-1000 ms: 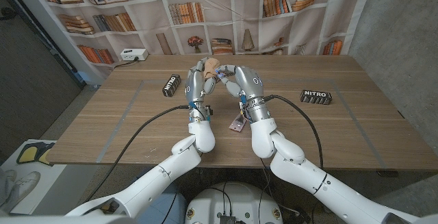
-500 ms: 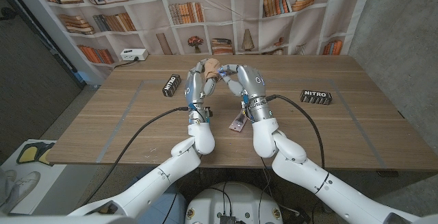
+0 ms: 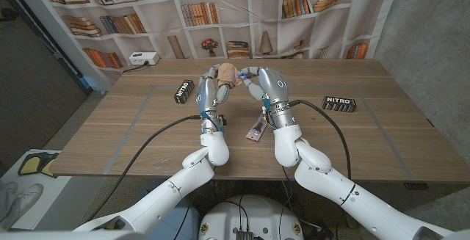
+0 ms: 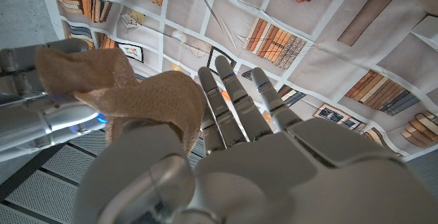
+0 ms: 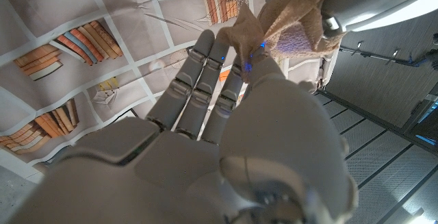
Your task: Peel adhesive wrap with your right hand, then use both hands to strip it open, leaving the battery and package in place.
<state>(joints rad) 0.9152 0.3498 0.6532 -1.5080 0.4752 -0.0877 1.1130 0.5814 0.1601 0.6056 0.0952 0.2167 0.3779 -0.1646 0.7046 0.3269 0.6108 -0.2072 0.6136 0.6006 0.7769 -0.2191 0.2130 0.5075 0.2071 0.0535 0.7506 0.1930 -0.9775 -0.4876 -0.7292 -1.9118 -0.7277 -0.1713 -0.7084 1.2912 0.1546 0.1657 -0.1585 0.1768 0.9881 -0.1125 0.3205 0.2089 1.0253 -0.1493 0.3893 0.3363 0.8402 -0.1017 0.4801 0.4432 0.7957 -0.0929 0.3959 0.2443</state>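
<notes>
Soft, light, clingy adhesive wrap (image 3: 228,72) bunches between both sets of fingertips; left hand (image 3: 208,87) and right hand (image 3: 269,84) each pinch it, best gripped at loose edges

Rough tan cloth wrap (image 4: 140,101), matt wood table (image 3: 132,130), glossy plastic robot hand (image 5: 226,128)

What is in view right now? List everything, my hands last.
adhesive wrap: one, tan, held up between both hands above the table's middle.
NITRO packs: two, black with white lettering, one to the left of the hands, one at the table's right.
small package: one, purplish, on the table beside the right forearm.
table: one, wooden.
white power strip: one, at the far left edge.
bookshelf backdrop: one, printed, behind the table.
left hand: grips the wrap.
right hand: grips the wrap.
</notes>
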